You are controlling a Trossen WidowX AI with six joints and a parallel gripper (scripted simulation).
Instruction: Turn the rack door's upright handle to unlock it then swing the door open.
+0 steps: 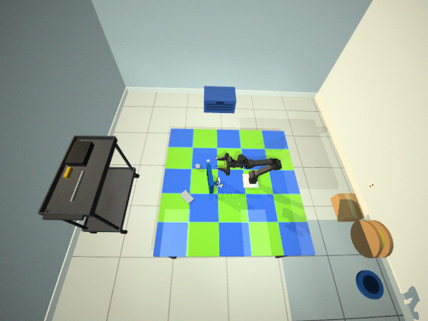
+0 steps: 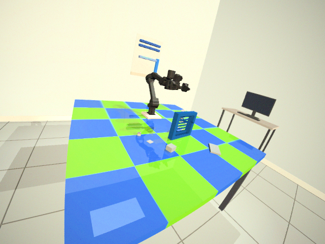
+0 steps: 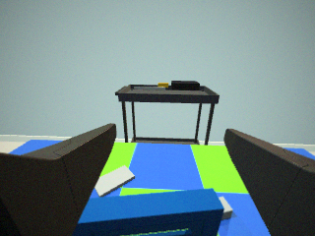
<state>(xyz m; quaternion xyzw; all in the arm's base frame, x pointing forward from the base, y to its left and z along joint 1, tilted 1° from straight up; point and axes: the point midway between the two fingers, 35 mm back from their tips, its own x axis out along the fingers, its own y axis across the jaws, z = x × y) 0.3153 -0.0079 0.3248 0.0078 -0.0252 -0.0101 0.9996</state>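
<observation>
The blue rack frame [image 1: 209, 176] [image 2: 172, 126] [image 3: 153, 211] stands upright near the middle of the table. Light slatted parts [image 2: 181, 124] show within its opening, and a pale, branching part [image 1: 218, 182] juts from its robot-facing side. Which of these is the door or its upright handle is too small to tell, and so is the door's angle. My gripper [image 1: 219, 163] [image 2: 188, 88] [image 3: 169, 131] is open with nothing between its fingers. It hangs above the level of the frame top, on the robot's side and toward one end of the frame, touching nothing.
A pale flat block [image 1: 186, 196] [image 2: 214, 148] [image 3: 115, 180] and a small pale cube [image 1: 197, 166] [image 2: 170, 147] [image 3: 226, 208] lie behind the frame. Smaller pale pieces [image 1: 208, 160] [image 2: 150, 141] lie near the frame's end. A dark cart [image 1: 77, 179] [image 3: 167, 97] stands beyond the table.
</observation>
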